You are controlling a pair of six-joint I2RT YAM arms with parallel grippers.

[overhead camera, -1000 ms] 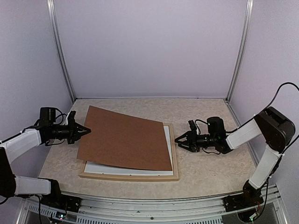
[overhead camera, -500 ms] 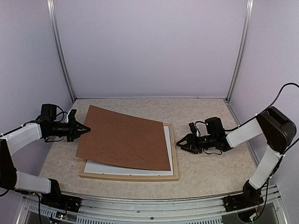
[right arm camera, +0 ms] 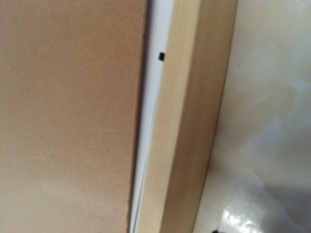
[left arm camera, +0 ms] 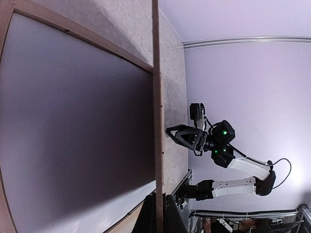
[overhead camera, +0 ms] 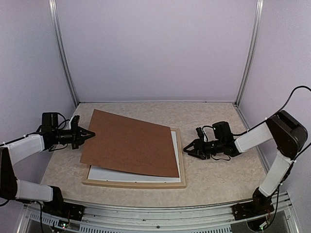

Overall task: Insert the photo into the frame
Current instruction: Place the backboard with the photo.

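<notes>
— Left gripper (overhead camera: 90,134) first, seen from above: what has it got?
— Its jaws are clamped tight on the left edge of the brown backing board (overhead camera: 131,143). That side is lifted, so the board slants over the frame (overhead camera: 136,183), which lies flat on the table (overhead camera: 209,116).
— And the photo?
— The photo (overhead camera: 104,173) sits inside the frame, under the board. Only its white margin shows along the near and right sides, with no trees visible.
— Right gripper?
— The right gripper (overhead camera: 187,151) is low, just beside the frame's right rail, jaws apart and holding nothing. I judge it is there to steady the frame, or to guide the board down.
— Left wrist view?
— The board runs edge-on from between the fingers. The pale sheet lies below it, ringed by wood.
— Right wrist?
— Close on the rail — a white strip separates rail and board. I cannot tell whether the fingers touch the wood.
</notes>
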